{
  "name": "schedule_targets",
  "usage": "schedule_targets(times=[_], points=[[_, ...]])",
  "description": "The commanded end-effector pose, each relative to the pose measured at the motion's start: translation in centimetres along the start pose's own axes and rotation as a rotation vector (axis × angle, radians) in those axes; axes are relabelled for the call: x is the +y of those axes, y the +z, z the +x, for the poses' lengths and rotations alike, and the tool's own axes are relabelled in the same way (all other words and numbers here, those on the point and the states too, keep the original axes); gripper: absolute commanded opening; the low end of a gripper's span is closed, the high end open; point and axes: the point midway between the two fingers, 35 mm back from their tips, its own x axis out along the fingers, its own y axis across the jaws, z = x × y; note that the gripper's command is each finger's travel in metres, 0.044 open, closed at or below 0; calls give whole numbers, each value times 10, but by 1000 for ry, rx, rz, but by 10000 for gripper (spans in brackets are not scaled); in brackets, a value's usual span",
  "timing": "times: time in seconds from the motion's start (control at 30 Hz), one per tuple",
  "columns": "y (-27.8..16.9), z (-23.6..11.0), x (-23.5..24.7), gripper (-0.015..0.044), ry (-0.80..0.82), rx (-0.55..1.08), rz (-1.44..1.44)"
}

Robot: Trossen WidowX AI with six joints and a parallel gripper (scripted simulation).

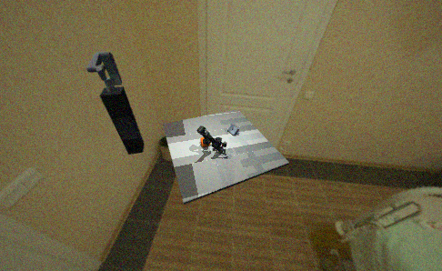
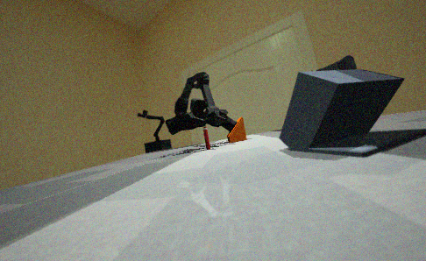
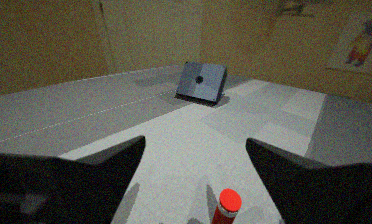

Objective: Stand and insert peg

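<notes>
The red peg (image 2: pixel 206 139) (image 3: pixel 229 204) stands upright on the table (image 2: pixel 253 197) (image 3: pixel 188 130), free of the fingers. My gripper (image 2: pixel 205 125) (image 3: pixel 195 141) (image 1: pixel 219 146) is wide open, with a finger on each side of the peg's top and clear gaps between them. The sloped dark panel (image 1: pixel 233 130) (image 2: pixel 337 109) (image 3: pixel 202 82) stands farther along the table. Its round hole (image 3: pixel 199 79) faces me in the wrist view. The peg is too small to make out in the top view.
An orange wedge (image 2: pixel 237 131) (image 1: pixel 203 142) sits by the arm's base. A small dark stand (image 2: pixel 157 144) is behind the arm. A second arm on a tall dark pedestal stands left of the table. The table (image 1: pixel 217 177) ends in open floor on the side away from the door.
</notes>
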Motion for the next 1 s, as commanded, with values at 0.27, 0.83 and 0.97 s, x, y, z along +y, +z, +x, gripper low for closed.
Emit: schedule_targets(times=[0.27,0.83,0.97], points=[[38,-2,-3,440,25,112,-71],[106,-43,-14,440,-227,4,-1],[119,-59,-16,440,-288,-78,61]])
